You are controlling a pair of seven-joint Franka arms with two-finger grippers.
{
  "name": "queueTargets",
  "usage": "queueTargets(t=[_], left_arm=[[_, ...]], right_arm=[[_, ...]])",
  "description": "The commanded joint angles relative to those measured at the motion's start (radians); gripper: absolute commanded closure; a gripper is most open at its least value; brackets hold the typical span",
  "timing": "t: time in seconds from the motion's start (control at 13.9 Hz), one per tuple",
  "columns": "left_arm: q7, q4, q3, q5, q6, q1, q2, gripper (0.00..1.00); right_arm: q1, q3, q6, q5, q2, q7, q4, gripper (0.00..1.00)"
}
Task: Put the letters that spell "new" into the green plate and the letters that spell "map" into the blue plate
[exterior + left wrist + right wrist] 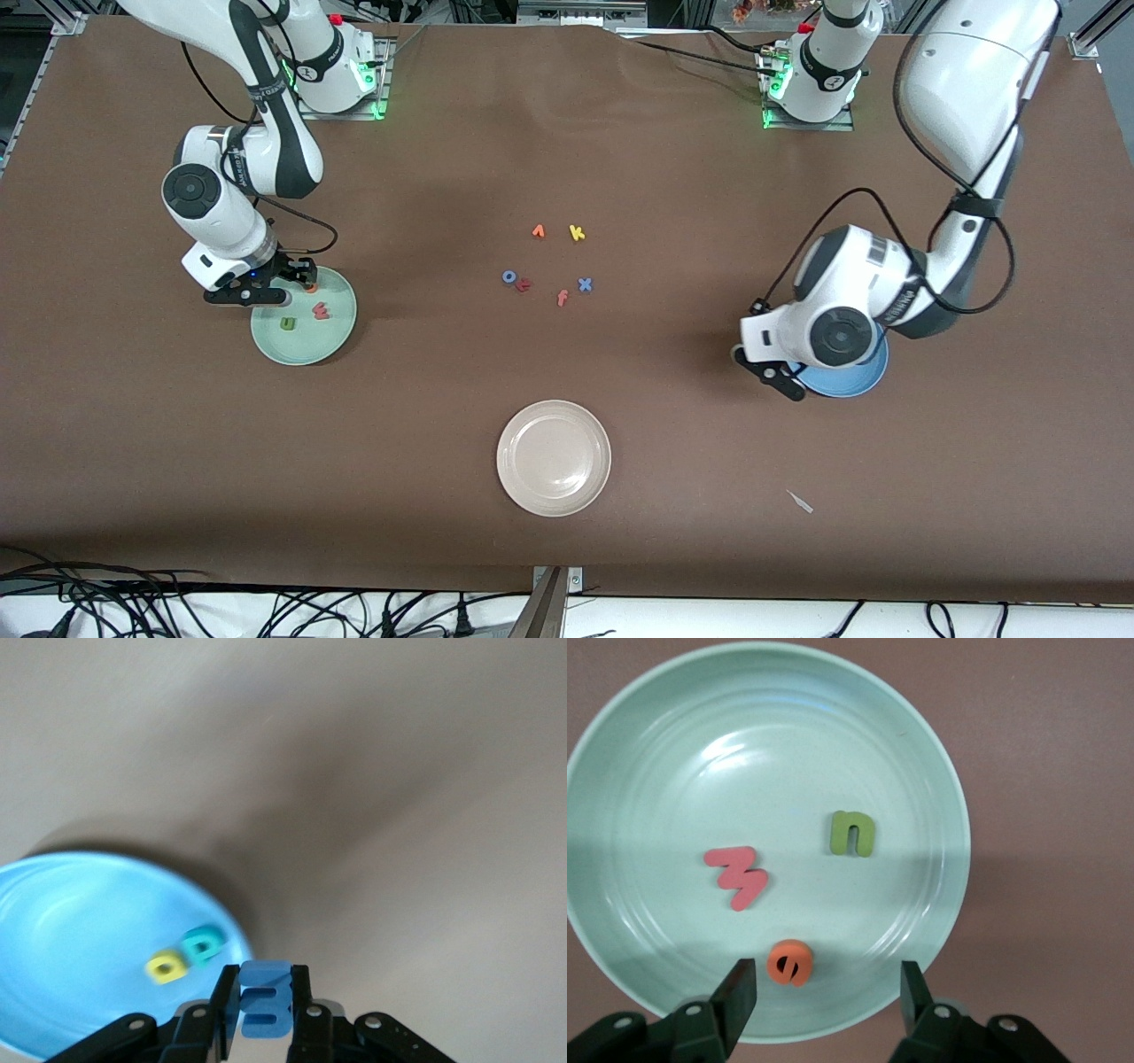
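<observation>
While the green plate (620, 930) already carries n (852, 833), w (736, 876) and, at its six o'clock, e (790, 962) between the right gripper's (828, 988) spread fingers, the left gripper (264, 1010) pinches the m (265, 1000) beside the blue plate (62, 930), where a (166, 967) and p (203, 944) lie; only the m remains.

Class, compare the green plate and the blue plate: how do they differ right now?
The green plate holds three letters, n, e, w; the blue plate shows only two, yellow and teal. The right claw stands open over the green plate; the left claw grips a blue letter beside the blue plate. Both are round and shallow.
</observation>
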Motion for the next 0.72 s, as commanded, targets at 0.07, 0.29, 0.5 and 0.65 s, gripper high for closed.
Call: queueTargets(t=[0.07, 0.29, 0.5, 0.65], left_arm=[[0.146, 0.009, 0.075, 0.026, -0.018, 0.039, 0.036, 0.90], [0.148, 0.011, 0.079, 0.031, -0.018, 0.042, 0.036, 0.00], [0.128, 0.033, 0.087, 0.024, -0.056, 0.063, 0.001, 0.00], [0.128, 0.098, 0.087, 0.023, -0.146, 0.097, -0.027, 0.00]], right_arm=[[0.012, 0.011, -0.131, 0.015, -0.055, 0.073, 0.063, 0.16], [0.012, 0.022, -0.331, 0.013, -0.059, 0.062, 0.212, 0.14], [0.013, 0.022, -0.617, 0.010, -0.059, 0.053, 0.419, 0.10], [0.013, 0.023, -0.738, 0.012, -0.068, 0.037, 0.537, 0.10]])
